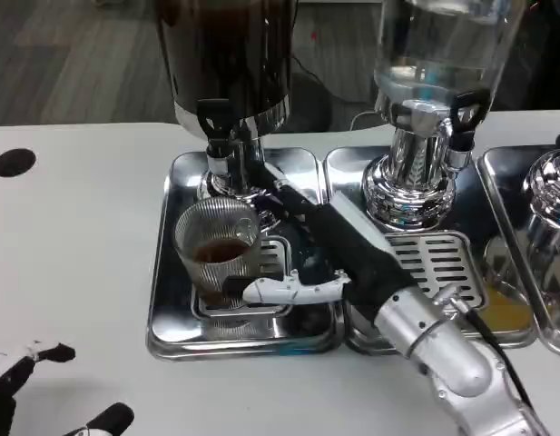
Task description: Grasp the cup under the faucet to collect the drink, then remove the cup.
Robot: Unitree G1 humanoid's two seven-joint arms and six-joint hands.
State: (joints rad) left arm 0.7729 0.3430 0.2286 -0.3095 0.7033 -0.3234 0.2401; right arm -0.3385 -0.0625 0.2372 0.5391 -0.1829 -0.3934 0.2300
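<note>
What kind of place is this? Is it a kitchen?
More likely a drink station or lab demo: a dark drink dispenser, a clear dispenser, and a glass cup on steel drip trays.

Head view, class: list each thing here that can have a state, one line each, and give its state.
Cup: upright under the dark dispenser's tap, part filled with brown drink.
Right hand: open, fingers spread beside the cup, not clearly gripping.
Left hand: open, holding nothing, at the bottom left corner.
Dark dispenser: holds dark liquid; no stream visible.
Clear dispenser: holds clear liquid; nothing under its tap.
Left tray: bears the cup.
</note>
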